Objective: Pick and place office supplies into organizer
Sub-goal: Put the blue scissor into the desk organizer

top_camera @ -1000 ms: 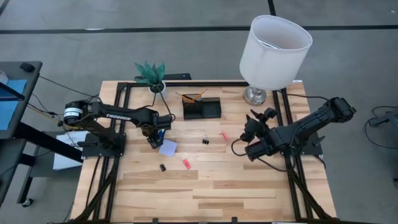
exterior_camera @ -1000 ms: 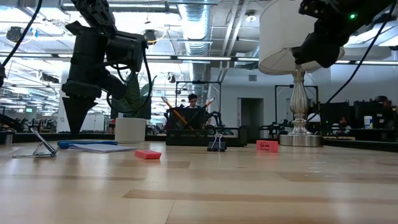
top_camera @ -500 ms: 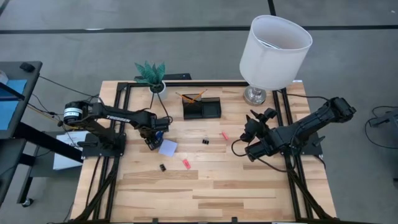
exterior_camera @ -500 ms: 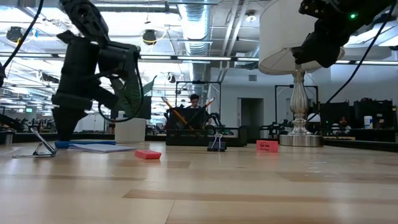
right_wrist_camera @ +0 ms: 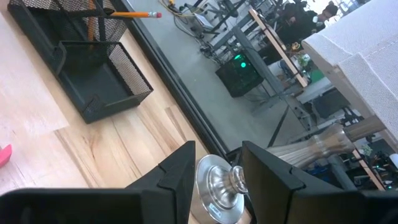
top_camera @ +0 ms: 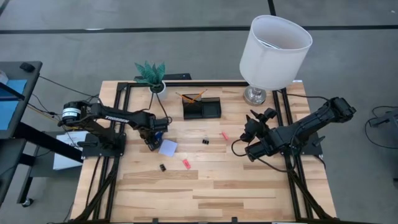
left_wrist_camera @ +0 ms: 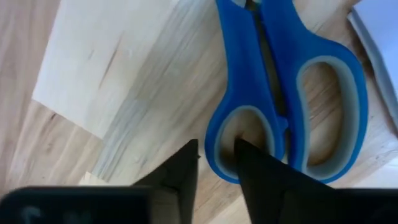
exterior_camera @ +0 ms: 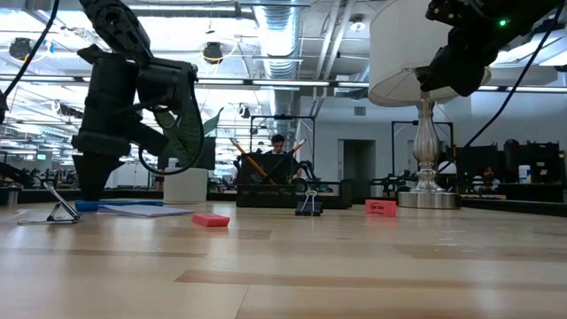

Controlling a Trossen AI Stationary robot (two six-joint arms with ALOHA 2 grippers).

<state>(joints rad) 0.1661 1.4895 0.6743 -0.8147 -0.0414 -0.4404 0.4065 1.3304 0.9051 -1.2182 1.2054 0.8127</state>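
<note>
The blue-handled scissors (top_camera: 160, 132) lie flat on the table beside the pale lavender note pad (top_camera: 168, 147). My left gripper (top_camera: 152, 142) points down onto the scissors' handle end and is closing on it (left_wrist_camera: 216, 146). My right gripper (top_camera: 260, 118) waits slightly open and empty, raised above the table's right side. The black organizer (top_camera: 202, 109) stands at the far middle with orange pens (top_camera: 189, 98) in its cup. Two black clips (top_camera: 162, 167) (top_camera: 204, 141) and two pink-red pieces (top_camera: 186, 163) (top_camera: 224, 135) lie loose on the table. My left gripper is closing on the rim of the smaller handle loop (left_wrist_camera: 214, 134), at the loop's outer end. One finger (left_wrist_camera: 258, 171) stands inside the loop and one (left_wrist_camera: 180, 171) outside it. The fingers come from above, pointing down. The scissors lie flat on the table.
A white lamp (top_camera: 273, 43) stands at the far right, its base (right_wrist_camera: 217, 180) just ahead of my right gripper. A potted green plant (top_camera: 151, 74) stands at the far left. The near half of the table is bare wood.
My left gripper has gone down and a little toward the table's left edge, tipping as it went, until its fingertips reached the table at the scissors' handles. The scissors have stayed where they were.
</note>
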